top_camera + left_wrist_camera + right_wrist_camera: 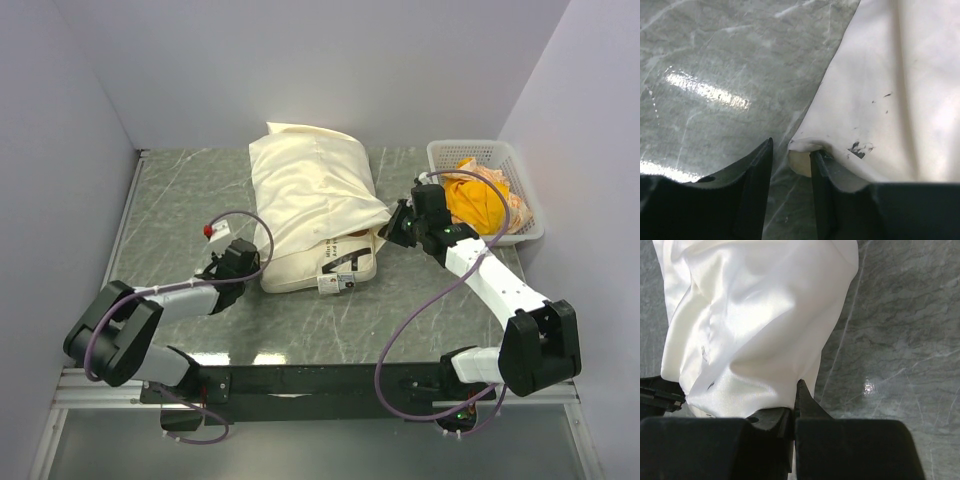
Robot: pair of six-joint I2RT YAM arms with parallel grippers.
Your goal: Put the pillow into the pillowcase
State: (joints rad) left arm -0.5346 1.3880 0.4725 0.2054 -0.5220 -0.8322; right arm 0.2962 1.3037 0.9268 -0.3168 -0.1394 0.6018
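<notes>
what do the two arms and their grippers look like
Both arms have white links between chunky black joints. A purple cable loops off the left arm and a longer one off the right arm. The left gripper and right gripper have black, tapering fingers.

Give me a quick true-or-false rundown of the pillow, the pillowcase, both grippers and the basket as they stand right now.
1. The pillow is fully inside the pillowcase. False: its tagged near end sticks out.
2. The right gripper is shut on the pillowcase. True.
3. The left gripper is clamped on the fabric. False: its jaws stand apart, with the table showing between them and the fabric edge at one finger.
4. The orange-yellow cloth lies in the white basket. True.
5. The basket sits on the left arm's side. False: it is at the far right.
</notes>
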